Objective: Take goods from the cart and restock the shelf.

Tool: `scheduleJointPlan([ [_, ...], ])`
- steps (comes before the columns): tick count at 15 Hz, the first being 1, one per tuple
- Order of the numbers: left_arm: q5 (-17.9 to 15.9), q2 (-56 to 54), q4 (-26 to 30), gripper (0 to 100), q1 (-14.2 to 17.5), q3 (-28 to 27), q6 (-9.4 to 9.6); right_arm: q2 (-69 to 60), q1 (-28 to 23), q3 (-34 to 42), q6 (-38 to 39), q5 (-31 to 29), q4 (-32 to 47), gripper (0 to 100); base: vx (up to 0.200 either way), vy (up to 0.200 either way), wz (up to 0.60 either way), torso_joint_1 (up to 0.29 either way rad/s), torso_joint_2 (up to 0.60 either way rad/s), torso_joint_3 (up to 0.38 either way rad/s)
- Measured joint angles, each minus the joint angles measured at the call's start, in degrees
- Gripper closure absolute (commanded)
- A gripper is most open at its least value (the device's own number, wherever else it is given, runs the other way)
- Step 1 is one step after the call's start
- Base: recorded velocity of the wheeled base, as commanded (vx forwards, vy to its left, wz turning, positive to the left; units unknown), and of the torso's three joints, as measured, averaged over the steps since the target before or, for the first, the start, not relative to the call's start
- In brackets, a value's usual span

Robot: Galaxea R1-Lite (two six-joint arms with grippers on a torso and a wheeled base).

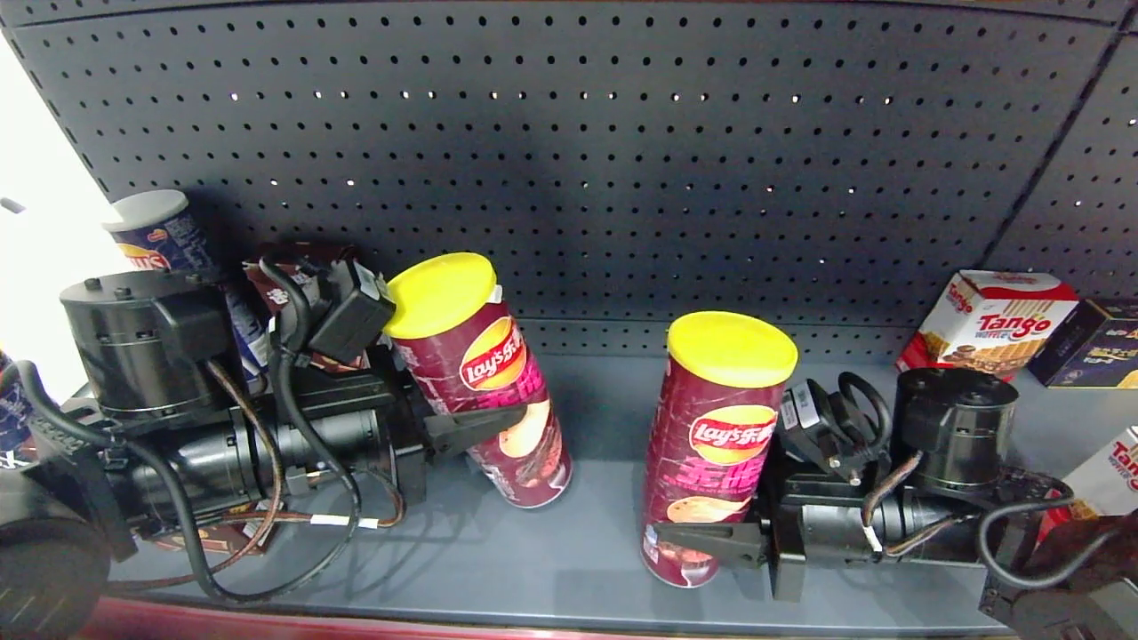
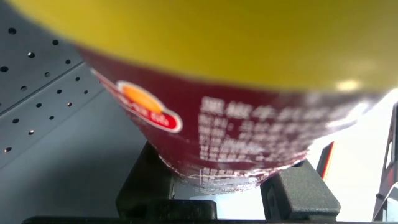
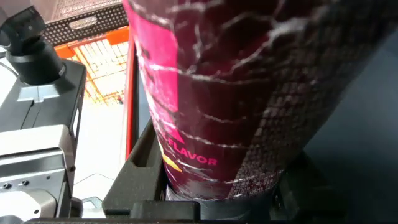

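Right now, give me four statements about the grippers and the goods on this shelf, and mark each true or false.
1. The left gripper is shut on the left can and the right gripper on the right can, both yellow-lidded. True.
2. The left can stands upright. False: it leans, with its lid toward the robot's left.
3. A wafer box sits near the shelf's right end. True.
4. The white-lidded can is in the right gripper. False: it stands at the far left, ungripped.
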Motion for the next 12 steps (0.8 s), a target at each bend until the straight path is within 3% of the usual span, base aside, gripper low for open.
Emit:
scheduleJointPlan([
  [7, 0.0, 0.0, 0.0, 100, -0.1, 0.1, 0.02, -0.1, 1.0, 3.7, -0.1, -0.4, -2.2, 100, 0.0, 0.0, 0.0, 0.0, 0.0, 0.0],
  [8, 0.0, 0.0, 0.0, 100, -0.1, 0.1, 0.02, -0.1, 1.0, 3.8, -0.2, -0.4, -2.1, 0, 0.0, 0.0, 0.0, 0.0, 0.0, 0.0],
  [12, 0.0, 0.0, 0.0, 100, -0.1, 0.1, 0.0, -0.1, 1.0, 4.2, -1.0, -1.9, -1.6, 0, 0.0, 0.0, 0.0, 0.0, 0.0, 0.0],
])
